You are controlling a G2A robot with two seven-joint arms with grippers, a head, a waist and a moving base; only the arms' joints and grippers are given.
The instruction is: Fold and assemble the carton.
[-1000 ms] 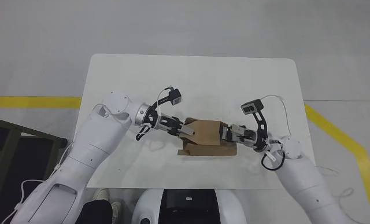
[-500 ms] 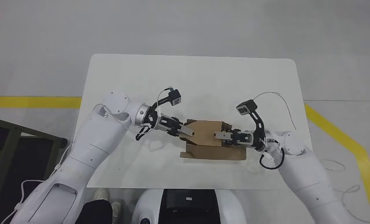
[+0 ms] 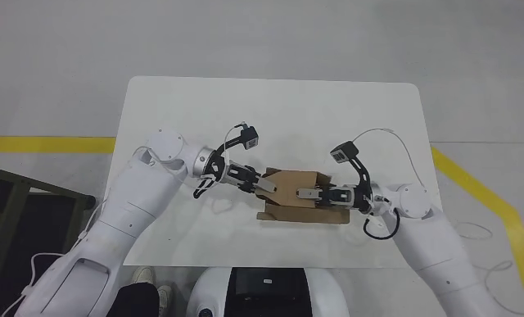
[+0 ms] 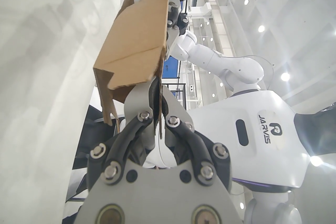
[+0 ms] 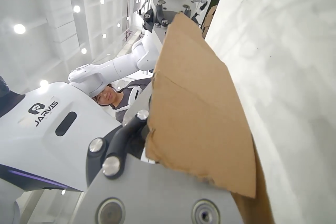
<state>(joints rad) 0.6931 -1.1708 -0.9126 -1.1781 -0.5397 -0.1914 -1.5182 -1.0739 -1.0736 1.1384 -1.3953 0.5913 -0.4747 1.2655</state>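
While carton [image 3: 296, 199] lay part-erected, left gripper [image 4: 156, 89] pinched the flap edge at its tips; right gripper [image 3: 311, 193] opposite, grip untellable. Next, probably: squaring walls.

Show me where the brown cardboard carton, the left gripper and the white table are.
brown cardboard carton [image 4: 136, 38]: left wrist view, on its broad flat panel.
left gripper [image 4: 155, 89]: left wrist view, midway between the fingertips clamping the cardboard edge.
white table [image 3: 270, 112]: top view, on bare surface.
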